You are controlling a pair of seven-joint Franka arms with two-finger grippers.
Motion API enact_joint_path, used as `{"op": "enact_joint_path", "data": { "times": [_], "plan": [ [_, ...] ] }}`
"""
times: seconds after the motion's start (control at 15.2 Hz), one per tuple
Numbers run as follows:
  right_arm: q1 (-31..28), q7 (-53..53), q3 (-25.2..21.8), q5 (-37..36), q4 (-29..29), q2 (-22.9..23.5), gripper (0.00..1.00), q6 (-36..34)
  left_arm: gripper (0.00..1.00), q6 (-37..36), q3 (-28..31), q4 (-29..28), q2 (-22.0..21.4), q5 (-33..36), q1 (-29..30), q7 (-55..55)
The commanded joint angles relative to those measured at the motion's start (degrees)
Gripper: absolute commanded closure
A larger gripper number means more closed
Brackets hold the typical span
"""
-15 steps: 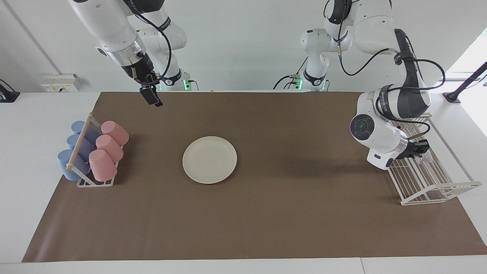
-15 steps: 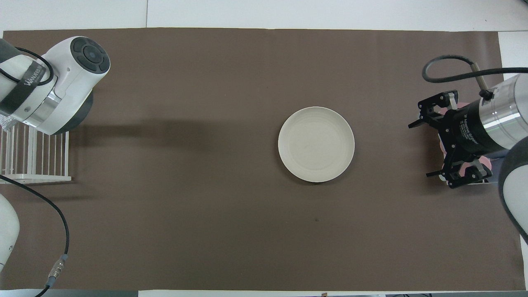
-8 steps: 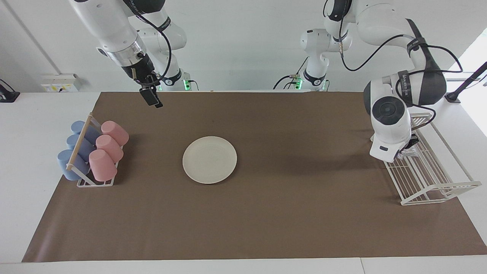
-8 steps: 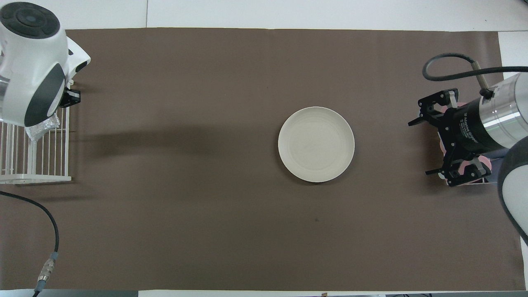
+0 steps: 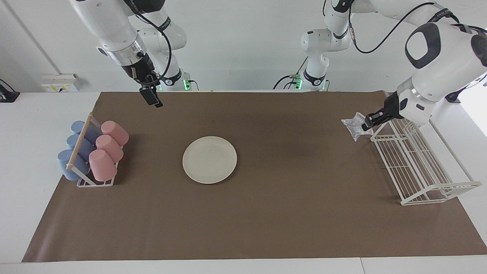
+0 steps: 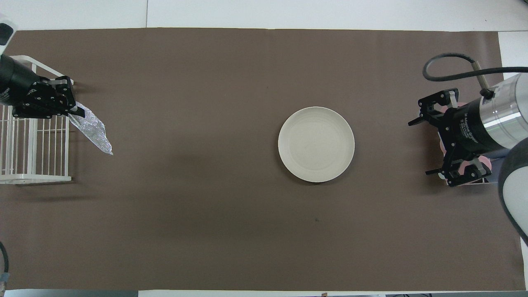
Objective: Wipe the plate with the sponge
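One camera sits high across the counter (image 5: 243,228), facing both robot bases and taking in the whole brown mat (image 5: 266,213). The other hangs high over the robots' own end, looking steeply down and forward. Each stands well back. Both share the mat, the plate (image 5: 209,160) at mid-mat and the white wire rack (image 6: 33,152), seen half a turn apart.

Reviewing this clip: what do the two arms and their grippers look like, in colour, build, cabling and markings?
Both arms are glossy white with rounded joint housings and dark grey or black joint panels. Each ends in a silver metal wrist ring carrying a black, skeletal linkage gripper: the left gripper and the right gripper. Loose black cables loop along the outside of both arms. White lettering runs along the right gripper's black body; it is too small to read.
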Motion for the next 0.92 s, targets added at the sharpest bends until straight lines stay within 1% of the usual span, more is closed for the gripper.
{"op": "enact_joint_path", "data": {
  "times": [0.0, 0.07, 0.13, 0.26, 0.4, 0.46, 0.59, 0.66, 0.73, 0.79, 0.86],
  "plan": [
    [-0.54, 1.23, 0.76, 0.65, -1.12, -1.08, 0.00, 1.46, 1.00, 0.48, -0.41, -8.67, -5.00, -12.44, 1.28, 0.00],
    [-0.54, 1.06, 0.76, 0.74, -1.12, -1.08, 0.00, 1.55, 1.00, 1.27, -0.41, -11.39, -6.40, -16.75, 1.37, -0.01],
    [-0.54, 0.71, 0.76, 0.74, -1.12, -1.08, 0.00, 1.55, 1.00, 3.46, -0.41, -15.77, -8.68, -21.15, 1.37, -0.01],
    [-0.45, -0.26, 1.02, 0.74, -1.12, -1.08, 0.00, 1.55, 1.00, 9.43, -0.50, -23.60, -12.46, -28.72, 0.84, 0.17],
    [-0.54, -1.14, 1.64, 0.74, -1.12, -1.08, 0.00, 1.64, 1.00, 12.25, -0.59, -28.27, -14.84, -34.96, 0.49, 0.43],
    [-0.54, -1.93, 1.64, 0.74, -1.12, -1.08, 0.00, 2.25, 1.00, 13.49, -0.59, -30.82, -16.25, -39.43, 0.49, 0.78],
    [-0.54, -5.35, 1.73, 0.82, -1.21, -1.08, 0.00, 2.78, 1.00, 14.81, -0.59, -36.09, -19.23, -46.91, 0.40, 8.56],
    [0.16, -6.58, 2.42, 0.74, -1.38, -1.16, 0.00, 3.39, 1.00, 14.99, -0.93, -38.38, -20.47, -49.12, 0.23, 13.83],
    [1.90, -6.59, 2.61, 0.48, -1.73, -1.16, 0.00, 5.48, 1.00, 15.60, -1.29, -40.49, -21.61, -50.71, -0.64, 16.32],
    [2.96, -6.42, 2.69, 0.39, -1.82, -0.99, 0.00, 6.81, 1.00, 17.35, -1.29, -43.12, -23.19, -52.98, -2.83, 17.65],
    [3.50, -6.16, 2.70, 0.39, -1.82, -0.81, 0.00, 7.08, 1.00, 19.11, -1.29, -46.54, -25.55, -55.10, -3.98, 20.01]
  ]
}}
